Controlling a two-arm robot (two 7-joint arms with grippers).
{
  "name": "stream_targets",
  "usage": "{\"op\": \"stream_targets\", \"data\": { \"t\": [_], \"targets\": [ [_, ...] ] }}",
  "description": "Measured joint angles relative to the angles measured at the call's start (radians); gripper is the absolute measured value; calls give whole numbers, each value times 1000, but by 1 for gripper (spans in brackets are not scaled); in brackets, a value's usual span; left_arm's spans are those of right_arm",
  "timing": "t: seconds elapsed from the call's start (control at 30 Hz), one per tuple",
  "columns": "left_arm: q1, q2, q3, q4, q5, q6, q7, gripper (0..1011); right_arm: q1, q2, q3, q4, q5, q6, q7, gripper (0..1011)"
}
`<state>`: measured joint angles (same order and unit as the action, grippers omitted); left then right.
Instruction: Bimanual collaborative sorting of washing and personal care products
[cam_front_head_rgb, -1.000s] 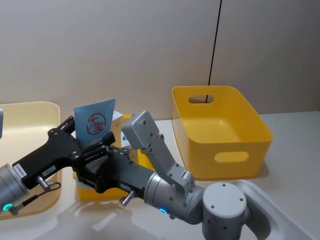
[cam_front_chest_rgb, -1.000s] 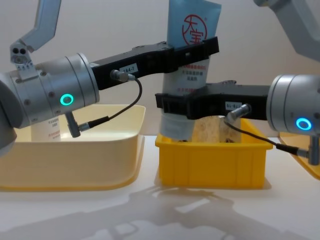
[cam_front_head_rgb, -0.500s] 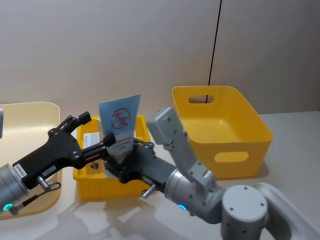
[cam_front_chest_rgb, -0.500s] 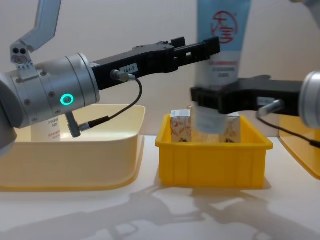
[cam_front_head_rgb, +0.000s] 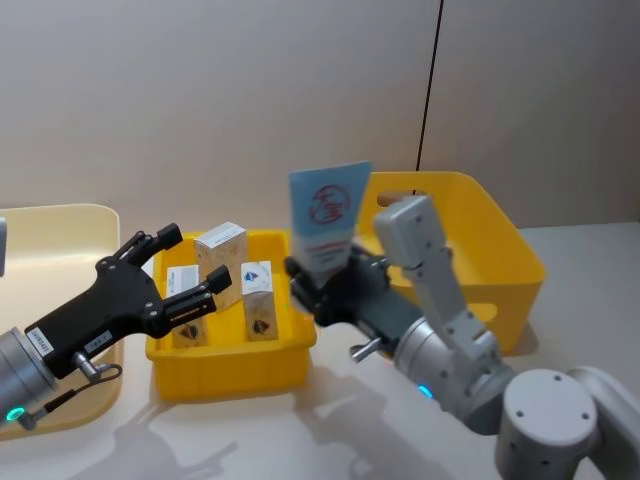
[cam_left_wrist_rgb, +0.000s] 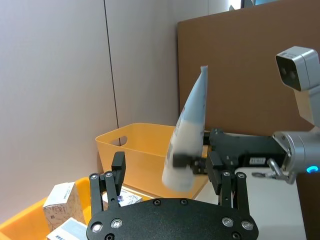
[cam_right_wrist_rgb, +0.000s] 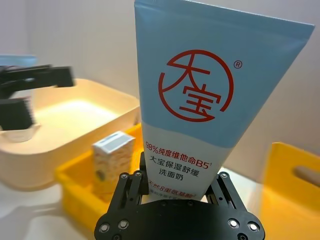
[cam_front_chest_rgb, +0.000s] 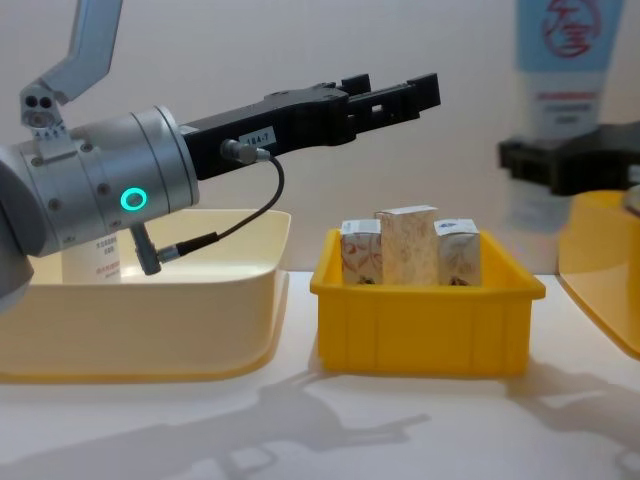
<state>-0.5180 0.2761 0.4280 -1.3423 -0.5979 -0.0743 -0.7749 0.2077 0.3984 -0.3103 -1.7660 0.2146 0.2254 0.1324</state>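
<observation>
While a tube (cam_front_head_rgb: 328, 215) hangs gripped, cartons (cam_front_chest_rgb: 405, 242) (upright) occupy the yellow tray (cam_front_chest_rgb: 430, 332).

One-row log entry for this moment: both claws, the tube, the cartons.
right claw: shut on blue tube, upright, near large yellow bin | left claw: open, above small yellow tray | cartons: in tray

The pale worktop (cam_front_chest_rgb: 300, 420) carries three containers. A small yellow tray (cam_front_chest_rgb: 420, 325) sits in the middle. A cream bin (cam_front_chest_rgb: 150, 320) stands just left of the tray, and a bigger yellow bin (cam_front_head_rgb: 512, 285) stands to the tray's right.
</observation>
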Motion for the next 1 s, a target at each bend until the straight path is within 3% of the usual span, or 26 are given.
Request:
{"op": "stream_targets", "data": {
  "t": [0.3,0.63,0.83,1.0],
  "targets": [
    [0,0,0,0,0,0,0,999,-15,3,69,1,-28,-77,-61,505],
    [0,0,0,0,0,0,0,999,8,-12,148,59,-64,-195,-140,505],
    [0,0,0,0,0,0,0,1000,25,-24,182,93,-83,-211,-183,505],
    [0,0,0,0,0,0,0,1000,36,-33,198,113,-98,-192,-210,505]
  ]
}}
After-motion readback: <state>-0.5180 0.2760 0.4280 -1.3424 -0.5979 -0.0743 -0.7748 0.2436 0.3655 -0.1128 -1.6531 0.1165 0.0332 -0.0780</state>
